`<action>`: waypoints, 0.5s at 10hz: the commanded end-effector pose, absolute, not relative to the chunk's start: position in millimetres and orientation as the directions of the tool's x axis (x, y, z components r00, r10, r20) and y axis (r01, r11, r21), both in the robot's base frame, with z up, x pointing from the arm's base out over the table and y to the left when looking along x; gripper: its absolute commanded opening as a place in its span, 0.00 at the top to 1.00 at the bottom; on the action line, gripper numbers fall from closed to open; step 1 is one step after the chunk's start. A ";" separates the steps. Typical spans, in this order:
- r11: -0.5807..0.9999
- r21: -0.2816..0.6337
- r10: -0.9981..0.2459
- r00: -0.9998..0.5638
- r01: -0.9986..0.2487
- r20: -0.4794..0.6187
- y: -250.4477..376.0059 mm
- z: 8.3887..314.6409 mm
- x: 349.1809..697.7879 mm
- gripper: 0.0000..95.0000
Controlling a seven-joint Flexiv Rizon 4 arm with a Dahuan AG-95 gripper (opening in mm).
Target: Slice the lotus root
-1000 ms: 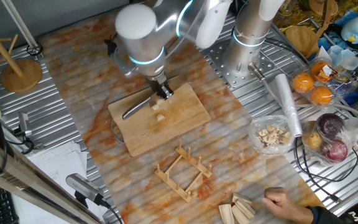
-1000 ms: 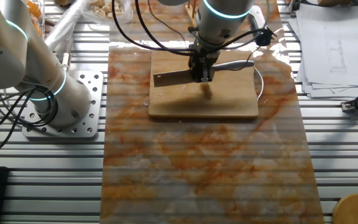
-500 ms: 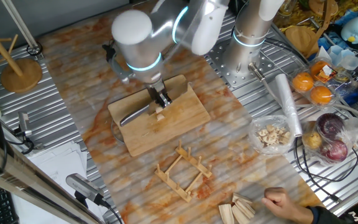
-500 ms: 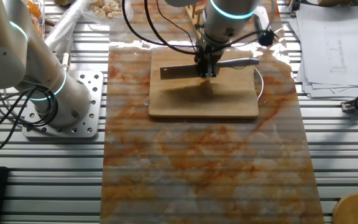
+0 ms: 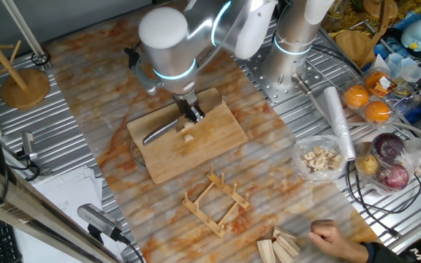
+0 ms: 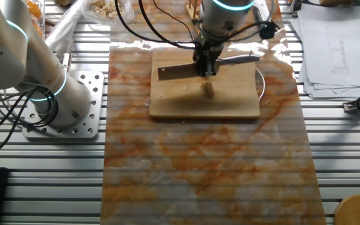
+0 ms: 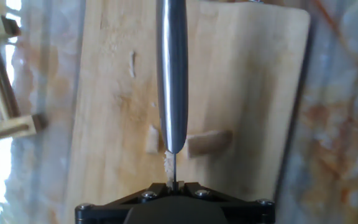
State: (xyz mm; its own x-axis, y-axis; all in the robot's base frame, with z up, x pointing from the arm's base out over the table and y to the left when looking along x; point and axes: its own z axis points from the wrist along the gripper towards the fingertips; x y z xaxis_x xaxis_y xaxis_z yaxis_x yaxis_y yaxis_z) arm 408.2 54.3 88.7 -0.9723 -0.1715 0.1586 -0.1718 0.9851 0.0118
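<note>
One knife (image 7: 171, 74), end effector-held, above two lotus root pieces (image 7: 209, 142) (one chunk, one slice).

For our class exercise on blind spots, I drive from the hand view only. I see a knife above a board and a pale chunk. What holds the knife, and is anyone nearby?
Observer: The gripper is shut on the knife blade, near the handle.
Operator: Is the chunk under the blade?
Observer: No; in the other fixed view the lotus root chunk lies on the cutting board, apart from it.
Operator: Anyone nearby?
Observer: A person's hand rests beside wooden blocks.
</note>
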 end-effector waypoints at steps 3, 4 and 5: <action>0.985 0.014 -0.173 -0.975 -0.173 0.140 45.9 73.6 413.7 1.00; 0.985 0.018 -0.170 -0.975 -0.169 0.140 45.8 73.3 413.8 1.00; 0.986 0.019 -0.169 -0.976 -0.168 0.140 45.9 73.3 413.8 1.00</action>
State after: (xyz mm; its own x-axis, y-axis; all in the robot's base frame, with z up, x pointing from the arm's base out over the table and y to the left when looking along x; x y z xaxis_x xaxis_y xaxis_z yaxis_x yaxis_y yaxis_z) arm 415.1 46.3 72.8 -0.9757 -0.1675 0.1415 -0.1661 0.9859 0.0215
